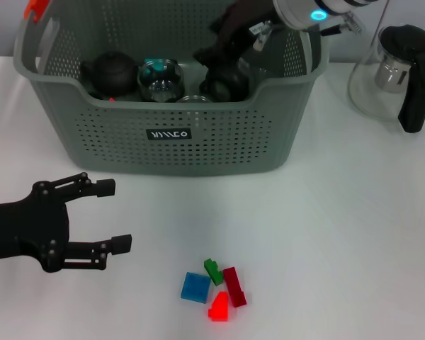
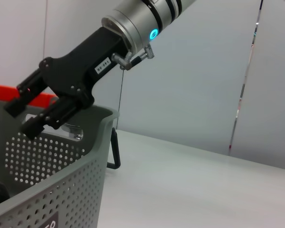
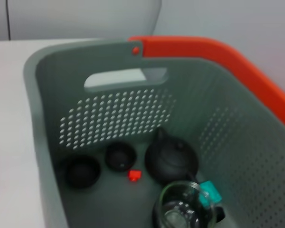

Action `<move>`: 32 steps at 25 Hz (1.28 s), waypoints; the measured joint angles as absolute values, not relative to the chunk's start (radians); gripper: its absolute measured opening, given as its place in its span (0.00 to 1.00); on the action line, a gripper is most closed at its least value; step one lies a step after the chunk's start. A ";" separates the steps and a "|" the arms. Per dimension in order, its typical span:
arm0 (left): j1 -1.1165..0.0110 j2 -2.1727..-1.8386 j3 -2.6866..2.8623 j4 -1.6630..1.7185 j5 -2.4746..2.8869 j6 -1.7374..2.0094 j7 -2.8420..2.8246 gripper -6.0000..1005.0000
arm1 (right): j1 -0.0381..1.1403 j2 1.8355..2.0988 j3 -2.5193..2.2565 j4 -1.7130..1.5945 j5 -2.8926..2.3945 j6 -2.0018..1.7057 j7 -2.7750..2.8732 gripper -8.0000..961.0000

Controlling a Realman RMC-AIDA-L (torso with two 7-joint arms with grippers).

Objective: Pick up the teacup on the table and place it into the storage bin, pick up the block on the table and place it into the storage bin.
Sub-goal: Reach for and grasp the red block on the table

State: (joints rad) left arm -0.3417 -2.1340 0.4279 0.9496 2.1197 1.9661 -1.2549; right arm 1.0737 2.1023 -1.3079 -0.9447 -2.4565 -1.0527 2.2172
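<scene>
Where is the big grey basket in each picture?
Head view: storage bin at top centre, behind the blocks.
Left wrist view: its corner at lower left.
Right wrist view: its inside wall fills the picture.
Shared landmark: the orange handle.

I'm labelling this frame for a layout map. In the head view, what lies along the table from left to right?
Black left gripper → small blue square block → green block → dark red block → clear glass jug with black lid and handle.
</scene>
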 joint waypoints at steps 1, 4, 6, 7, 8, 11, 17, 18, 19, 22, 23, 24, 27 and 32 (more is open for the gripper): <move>-0.342 -2.134 0.428 0.950 2.120 1.967 -1.255 0.93 | 1.067 2.102 -1.308 -0.956 -2.453 -1.051 2.217 0.51; -0.341 -2.135 0.428 0.950 2.120 1.968 -1.259 0.93 | 1.023 2.102 -1.310 -1.031 -2.403 -1.078 2.207 0.67; -0.339 -2.136 0.428 0.950 2.120 1.968 -1.259 0.93 | 0.971 2.100 -1.308 -1.116 -2.335 -1.126 2.185 0.71; -0.338 -2.136 0.428 0.950 2.120 1.968 -1.259 0.93 | 0.943 2.099 -1.306 -1.156 -2.300 -1.156 2.169 0.73; -0.337 -2.137 0.428 0.949 2.120 1.968 -1.259 0.93 | 0.911 2.098 -1.303 -1.205 -2.262 -1.188 2.154 0.75; -0.335 -2.138 0.427 0.949 2.120 1.968 -1.258 0.93 | 0.793 2.097 -1.297 -1.346 -2.149 -1.288 2.106 0.80; -0.333 -2.138 0.424 0.949 2.120 1.968 -1.256 0.93 | 0.572 2.097 -1.249 -1.467 -1.896 -1.426 1.935 0.91; -0.334 -2.138 0.424 0.949 2.119 1.968 -1.256 0.93 | 0.543 2.097 -1.236 -1.465 -1.870 -1.438 1.900 0.93; -0.334 -2.138 0.423 0.949 2.119 1.968 -1.256 0.93 | 0.515 2.097 -1.225 -1.462 -1.846 -1.447 1.872 0.95; -0.338 -2.136 0.423 0.949 2.119 1.968 -1.258 0.93 | 0.450 2.098 -1.207 -1.451 -1.814 -1.451 1.819 0.98; -0.340 -2.135 0.423 0.949 2.119 1.968 -1.259 0.93 | 0.433 2.098 -1.206 -1.448 -1.812 -1.455 1.809 0.98; -0.341 -2.135 0.423 0.949 2.119 1.968 -1.260 0.93 | 0.419 2.098 -1.204 -1.446 -1.814 -1.463 1.801 0.98; -0.348 -2.132 0.423 0.950 2.119 1.968 -1.263 0.93 | 0.407 2.095 -1.194 -1.450 -1.871 -1.547 1.797 0.98; -0.359 -2.129 0.423 0.950 2.118 1.964 -1.267 0.93 | 0.468 2.093 -1.167 -1.465 -2.025 -1.747 1.876 0.97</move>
State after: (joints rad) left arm -0.3591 -2.1295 0.4232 0.9499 2.1176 1.9642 -1.2667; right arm 0.4678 2.0928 -1.1667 -1.4652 -2.0252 -1.7466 1.8756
